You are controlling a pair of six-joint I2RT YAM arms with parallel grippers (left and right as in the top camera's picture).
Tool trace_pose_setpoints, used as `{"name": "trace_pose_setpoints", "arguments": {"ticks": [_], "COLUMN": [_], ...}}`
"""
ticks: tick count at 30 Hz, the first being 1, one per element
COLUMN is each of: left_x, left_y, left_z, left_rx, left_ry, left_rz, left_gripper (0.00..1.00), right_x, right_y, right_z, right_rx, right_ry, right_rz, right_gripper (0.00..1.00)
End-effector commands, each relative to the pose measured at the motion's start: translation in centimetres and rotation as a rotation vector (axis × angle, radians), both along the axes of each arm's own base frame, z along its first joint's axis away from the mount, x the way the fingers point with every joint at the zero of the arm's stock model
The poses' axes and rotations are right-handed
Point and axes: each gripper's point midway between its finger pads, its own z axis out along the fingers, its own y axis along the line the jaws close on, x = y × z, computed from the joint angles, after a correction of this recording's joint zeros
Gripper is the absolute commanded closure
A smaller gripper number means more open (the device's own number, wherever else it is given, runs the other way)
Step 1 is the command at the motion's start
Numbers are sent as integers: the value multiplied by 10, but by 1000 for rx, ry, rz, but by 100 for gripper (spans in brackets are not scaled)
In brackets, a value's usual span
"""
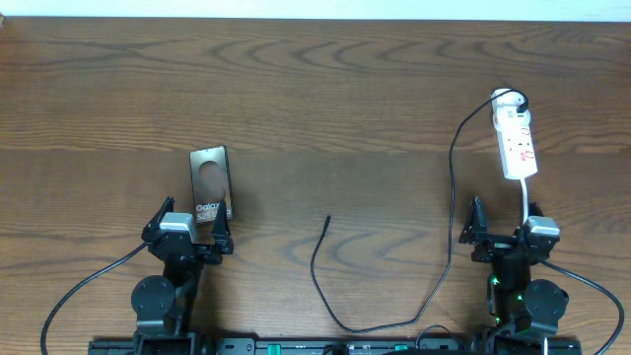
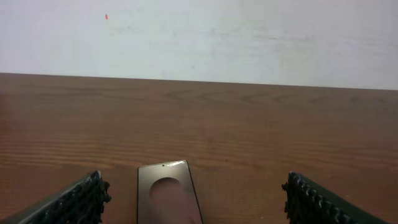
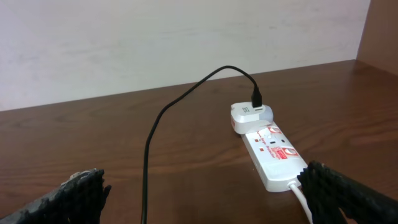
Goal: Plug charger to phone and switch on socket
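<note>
black left gripper [image 1: 192,224]: jaws wide, empty, high above the table by the near end of the phone [image 1: 209,180].
right gripper [image 1: 505,225]: well right of the phone, jaws wide, nothing held.
charger cable [image 1: 452,177]: far end sits in the white adapter [image 3: 249,115] on the power strip [image 1: 517,143], far right of the phone.
plug tip [image 1: 328,218]: loose on the wooden table [image 1: 325,99], right of the phone, apart from it.
progress: neither step looks done; plugging in and switching on are both left, and the switch state is unreadable.
obstacles: nothing lies between plug tip and phone.

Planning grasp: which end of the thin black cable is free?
The mid-table plug tip, loose on wood; the other enters the white adapter on the white power strip.
</note>
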Motion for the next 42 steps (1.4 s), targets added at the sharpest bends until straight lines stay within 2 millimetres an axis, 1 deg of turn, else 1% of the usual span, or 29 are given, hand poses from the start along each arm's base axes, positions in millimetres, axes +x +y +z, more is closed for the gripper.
{"name": "trace_pose_setpoints", "arguments": {"ticks": [1,39,42], "left_x": [-1,-1,-1], "left_y": [-2,-2,1], "left_z": [-16,-16,-16], "left_rx": [-1,-1,2], "left_ry": [55,55,55], "left_rz": [-17,-17,6], "left_gripper": [11,11,11], "right_x": [0,0,0], "right_y": [0,0,0], "right_z": [1,0,0], "right_rx": [-16,-16,-15], "right_ry": [-4,-3,-3], "right_rz": [-1,-1,-1], "right_gripper": [1,1,1]}}
